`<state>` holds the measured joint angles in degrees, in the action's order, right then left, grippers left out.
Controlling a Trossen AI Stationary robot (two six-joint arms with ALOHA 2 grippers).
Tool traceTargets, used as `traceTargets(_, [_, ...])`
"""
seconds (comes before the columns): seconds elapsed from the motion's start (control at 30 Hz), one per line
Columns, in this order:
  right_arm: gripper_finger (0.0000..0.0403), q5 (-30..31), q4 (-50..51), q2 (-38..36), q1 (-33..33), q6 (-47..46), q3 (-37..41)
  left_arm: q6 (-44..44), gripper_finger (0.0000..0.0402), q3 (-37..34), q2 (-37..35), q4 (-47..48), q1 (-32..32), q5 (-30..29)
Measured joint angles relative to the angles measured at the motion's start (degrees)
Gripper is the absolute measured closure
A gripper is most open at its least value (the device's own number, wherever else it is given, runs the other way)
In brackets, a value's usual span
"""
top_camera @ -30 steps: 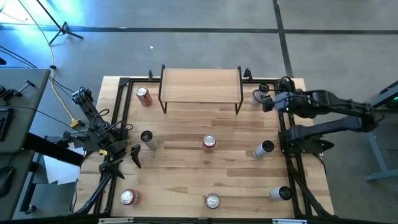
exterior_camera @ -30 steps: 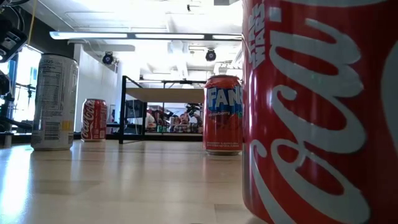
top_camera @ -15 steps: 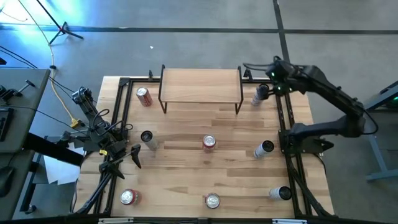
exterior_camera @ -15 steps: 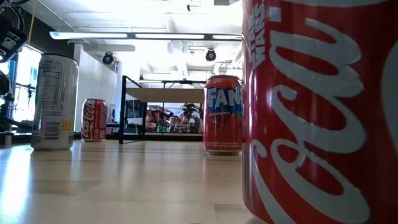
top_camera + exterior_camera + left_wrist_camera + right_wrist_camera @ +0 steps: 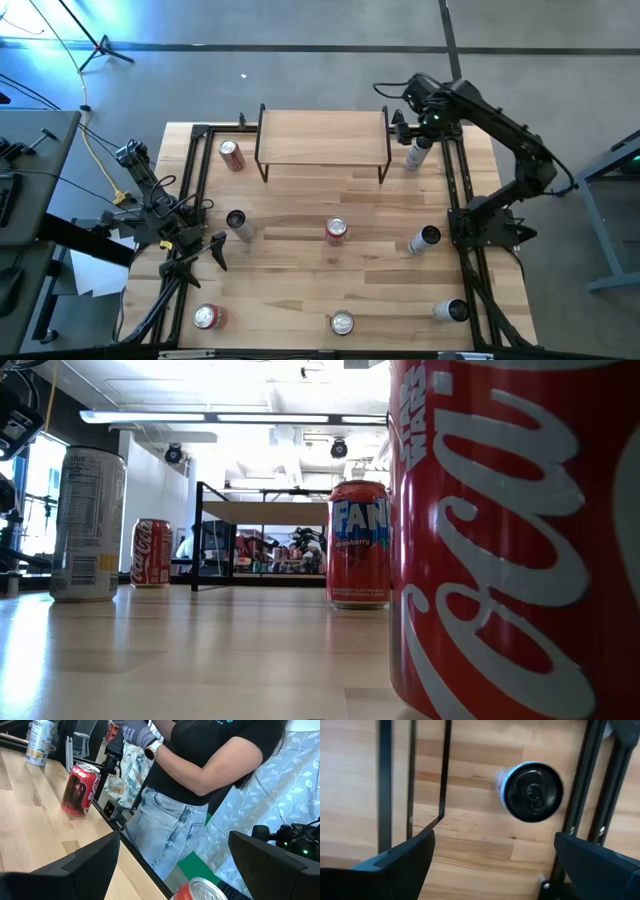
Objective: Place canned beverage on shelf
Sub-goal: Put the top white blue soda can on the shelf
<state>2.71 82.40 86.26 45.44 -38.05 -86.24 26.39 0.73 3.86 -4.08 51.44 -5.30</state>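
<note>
The shelf (image 5: 322,135), a light wood plank on thin black legs, stands at the table's far edge with nothing on its top. Just off its right end stands a white can with a black top (image 5: 418,152) (image 5: 532,791), upright on the table. My right gripper (image 5: 412,125) (image 5: 492,836) hangs above it, pointing down and open, with the can a little off the line between the fingers. At the table's left edge waits my left gripper (image 5: 200,258) (image 5: 175,845), open and holding nothing.
Several other cans stand about the table: a red one (image 5: 232,155) left of the shelf, one (image 5: 336,230) in the middle, one (image 5: 425,238) at the right. Black frame rails (image 5: 580,795) run beside the black-topped can. A person (image 5: 200,775) stands at the near edge.
My right gripper has swung from the table's right edge toward the far edge and the shelf's right end. It has tipped from slanting to pointing straight down over the black-topped can, and it stays open. No can has moved.
</note>
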Motion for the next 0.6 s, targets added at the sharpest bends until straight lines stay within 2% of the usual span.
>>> traceTargets(0.2, [0.0004, -1.3, -0.1, 3.8, 2.1, -3.1, 0.0, 0.0, 0.0041, 0.0, 0.0, 0.0, 0.0, 0.0])
traceTargets(0.6, [0.0004, -1.9, 0.4, 4.1, 9.1, -2.4, 0.0, 0.0, 0.0041, 0.0, 0.0, 0.0, 0.0, 0.0])
